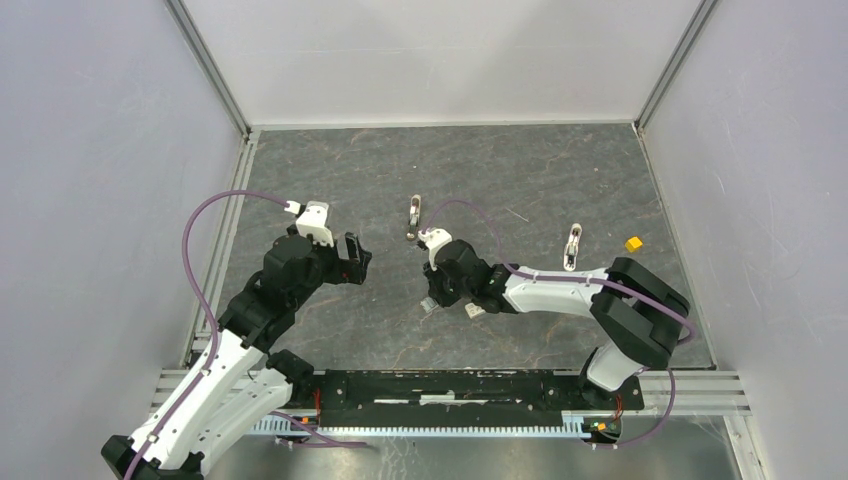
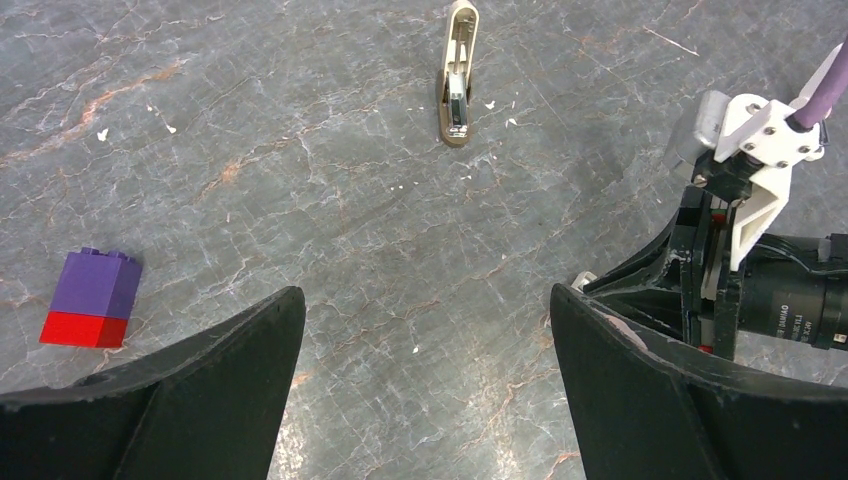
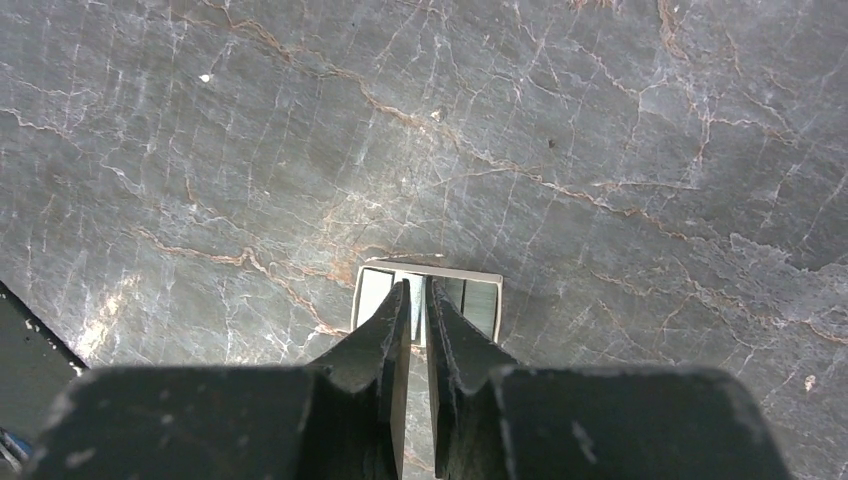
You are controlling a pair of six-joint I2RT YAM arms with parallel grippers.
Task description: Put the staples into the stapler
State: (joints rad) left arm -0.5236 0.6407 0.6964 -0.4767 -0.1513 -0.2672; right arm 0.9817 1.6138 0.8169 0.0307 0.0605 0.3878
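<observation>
- Right gripper (image 3: 418, 288), nearest the arm bases: fingers (image 3: 392, 330) drawn almost together, with only a thin slit left between them. The tips point down at the table (image 1: 330, 170).
- The staples (image 3: 472, 303): a flat, pale-edged rectangle with grey panels lying on the table directly under those tips, which sit over its middle. A light sliver shows in the slit. It cannot be determined whether the fingers pinch any part of it. In the top view the item (image 1: 427, 304) is mostly covered by the right gripper (image 1: 431, 299).
- Left gripper (image 2: 425, 300): jaws released and spread wide, with nothing between them, held above bare table. In the top view it (image 1: 357, 259) stands left of the right gripper and apart from it.
- Purple-and-red block (image 2: 92, 298): on the table, outside the left finger in the left wrist view.
- Second stapler (image 1: 572, 246): pale, lying beyond the right forearm. A yellow cube (image 1: 633, 243) sits to its right, apart from it.
- Beige stapler (image 2: 457, 75): farthest item, lying on the table with its metal channel showing. It (image 1: 413, 215) lies beyond the right wrist, apart from the staples.
</observation>
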